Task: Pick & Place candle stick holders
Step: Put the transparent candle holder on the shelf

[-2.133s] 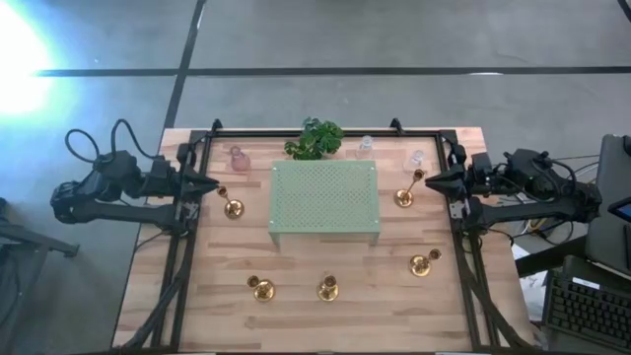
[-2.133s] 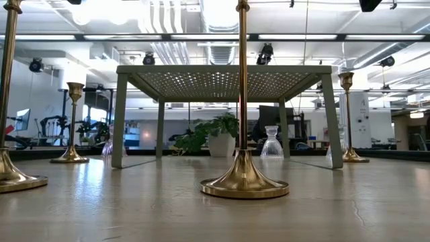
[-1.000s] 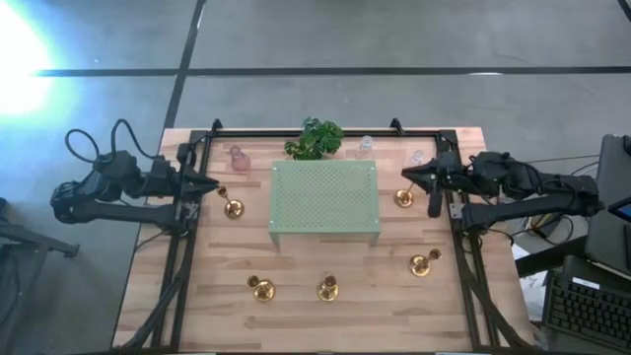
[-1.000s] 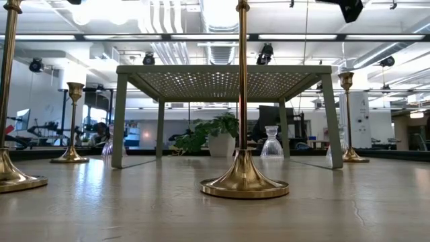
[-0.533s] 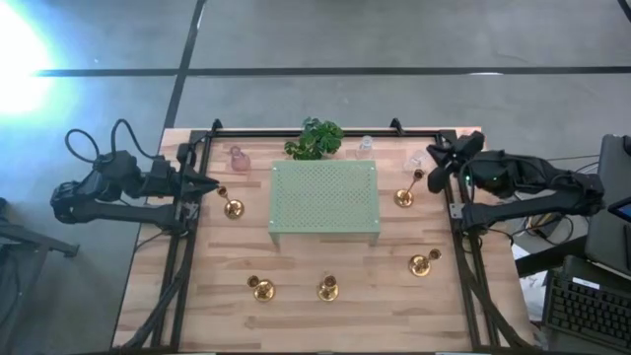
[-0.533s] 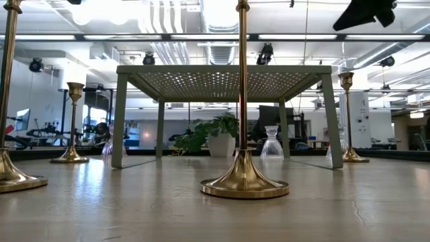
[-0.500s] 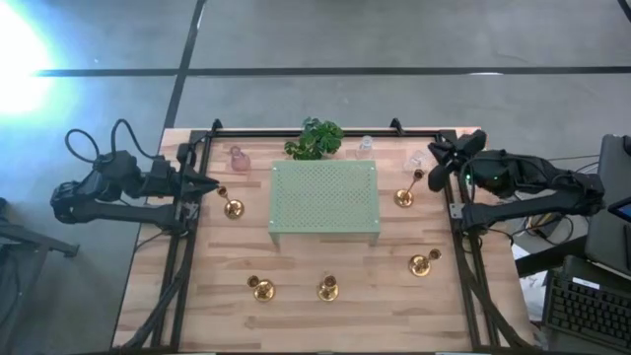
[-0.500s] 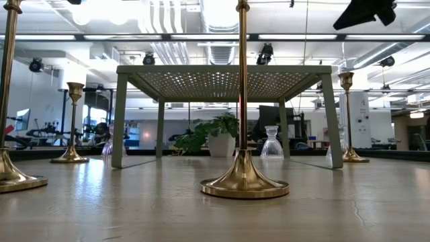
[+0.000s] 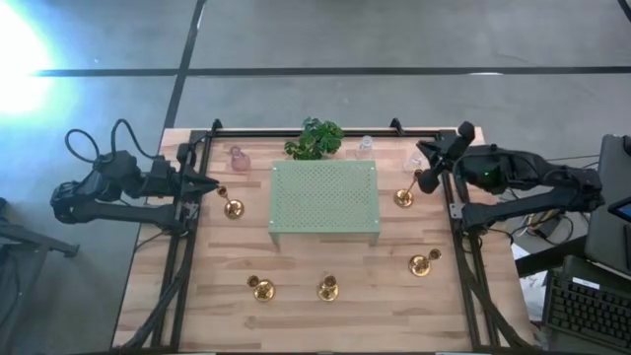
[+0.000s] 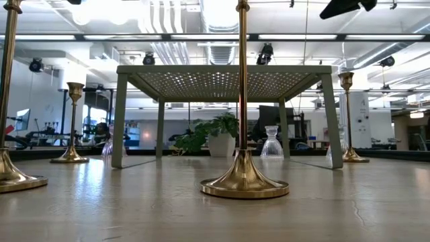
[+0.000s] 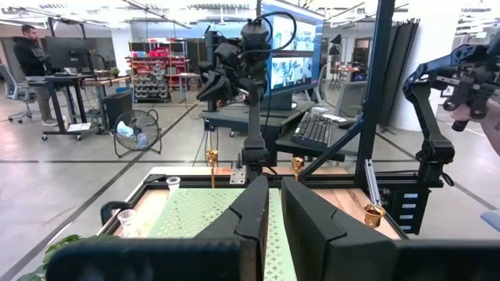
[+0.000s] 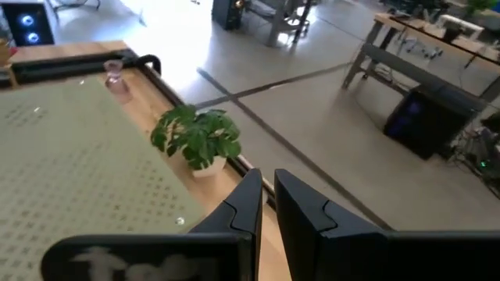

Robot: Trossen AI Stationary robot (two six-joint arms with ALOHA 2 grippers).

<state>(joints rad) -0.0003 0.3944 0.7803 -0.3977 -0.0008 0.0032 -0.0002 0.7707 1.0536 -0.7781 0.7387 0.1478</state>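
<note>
High view: table (image 9: pixel 197 296) carries a green stand (image 9: pixel 325 197) in the middle with a plant (image 9: pixel 314 138) behind it; five brass holders ring the stand, one left of it (image 9: pixel 233 208), one right of it (image 9: pixel 404 196), three along the near side (image 9: pixel 261 288) (image 9: pixel 328 289) (image 9: pixel 423 263), all upright and well apart, probably so each can be gripped alone. Glass holders sit along the far edge: pink (image 9: pixel 237 158), clear (image 9: pixel 366 146), clear (image 9: pixel 415 159). Right gripper (image 9: pixel 436 162) is above the far right corner, near the right clear glass and the brass one beside the stand, likely lining up on one of them; nothing held. Left gripper (image 9: pixel 210 187) waits at the left edge just beside the left brass holder, empty. Low view: stand (image 10: pixel 224 77) straddles the middle, brass holder (image 10: pixel 243 171) in front of it, two more (image 10: pixel 71 124) (image 10: pixel 347 121) farther back at the sides, clear glass (image 10: pixel 271 142) and plant (image 10: pixel 211 134) seen under it; the right gripper (image 10: pixel 346 7) hangs high, clear of everything. Left wrist view: left fingers (image 11: pixel 254 211) are pressed nearly together with a thin gap, pinching nothing, pointed across the stand (image 11: pixel 211 218) toward the far brass holders (image 11: pixel 211 158) (image 11: pixel 297 164). Right wrist view: right fingers (image 12: pixel 248 204) also close together, empty, right of the stand (image 12: pixel 86 172), with plant (image 12: pixel 199 140) and pink glass (image 12: pixel 115 78) ahead.
</note>
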